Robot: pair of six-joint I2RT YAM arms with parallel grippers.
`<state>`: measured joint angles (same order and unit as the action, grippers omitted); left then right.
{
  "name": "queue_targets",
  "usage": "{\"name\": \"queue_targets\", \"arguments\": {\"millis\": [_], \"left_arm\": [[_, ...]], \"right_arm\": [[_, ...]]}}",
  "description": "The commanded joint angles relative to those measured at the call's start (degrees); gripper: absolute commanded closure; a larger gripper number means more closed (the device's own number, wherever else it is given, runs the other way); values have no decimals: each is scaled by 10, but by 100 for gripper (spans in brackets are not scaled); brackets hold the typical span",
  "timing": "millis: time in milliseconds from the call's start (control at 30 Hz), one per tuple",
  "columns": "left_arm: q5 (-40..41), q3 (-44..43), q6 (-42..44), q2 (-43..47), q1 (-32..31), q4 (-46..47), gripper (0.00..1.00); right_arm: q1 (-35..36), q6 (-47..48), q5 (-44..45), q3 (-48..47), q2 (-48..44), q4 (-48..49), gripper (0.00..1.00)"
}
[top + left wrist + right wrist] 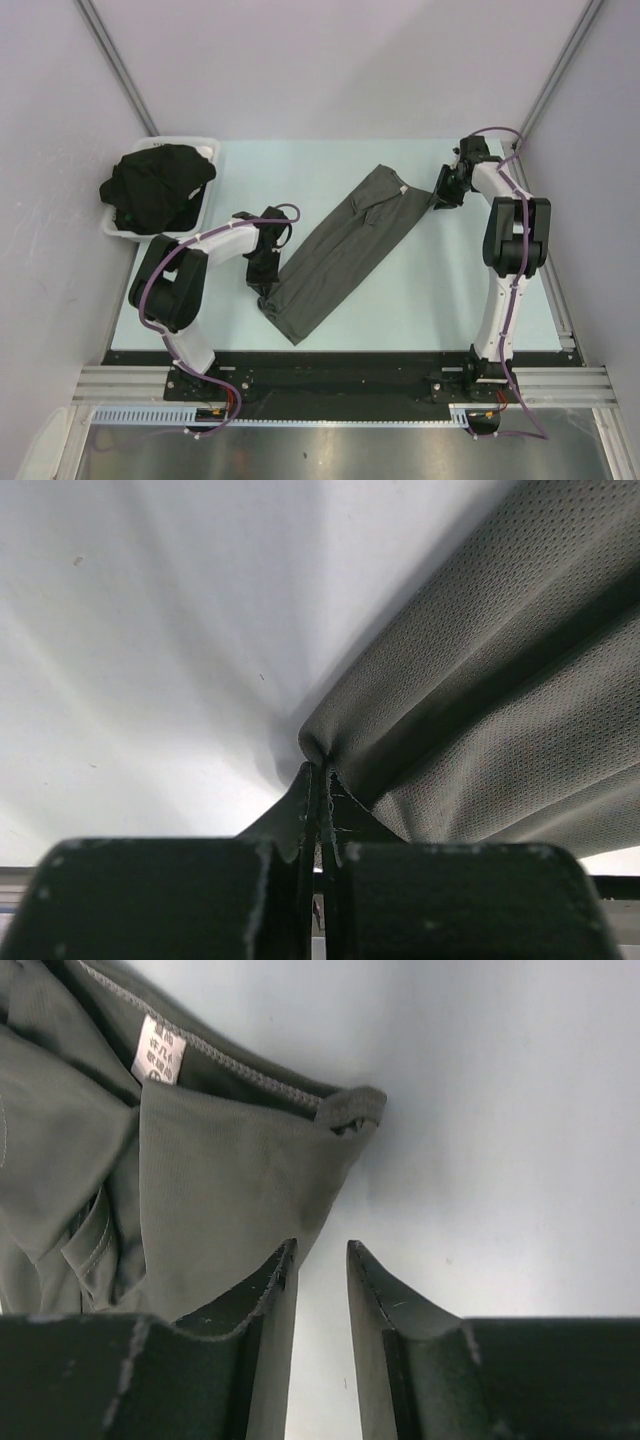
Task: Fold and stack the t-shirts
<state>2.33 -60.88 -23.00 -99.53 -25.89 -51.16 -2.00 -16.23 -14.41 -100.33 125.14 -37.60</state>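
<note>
A charcoal grey t-shirt (345, 250), folded into a long strip, lies diagonally across the table. My left gripper (264, 285) is at its near left end. In the left wrist view this gripper (322, 772) is shut on a pinch of the grey cloth (500, 680). My right gripper (440, 195) stands just beyond the far collar end. In the right wrist view it (320, 1246) is open with bare table between the jaws. The shirt's corner (230, 1180) lies ahead of the fingertips, with its white label (158, 1050) farther off to the left. Several black t-shirts (158, 185) are heaped at the far left.
The black heap sits in a white plastic tray (205, 148) at the table's far left corner. Grey walls stand close on both sides. A black rail runs along the near edge (340, 365) between the arm bases.
</note>
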Motion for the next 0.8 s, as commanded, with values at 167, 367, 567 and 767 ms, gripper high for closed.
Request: {"name": "queue_targets", "arguments": {"millis": [167,367,567,767], "left_arm": [[-7,-10,-4,21,-4,-15,100],[-9,-13,-3,20,-4,-18,100],[-10,-14,-4,18,-4,-18,100],[-10,-11,-5,21,-4,-20,100]], "right_arm": [[-9,11,3,-66,37,21,66],[-13,11,9,-84,56,7,66],[-14,10,2,-85,70,14,66],[-14,4,-8,-107,100,6,66]]}}
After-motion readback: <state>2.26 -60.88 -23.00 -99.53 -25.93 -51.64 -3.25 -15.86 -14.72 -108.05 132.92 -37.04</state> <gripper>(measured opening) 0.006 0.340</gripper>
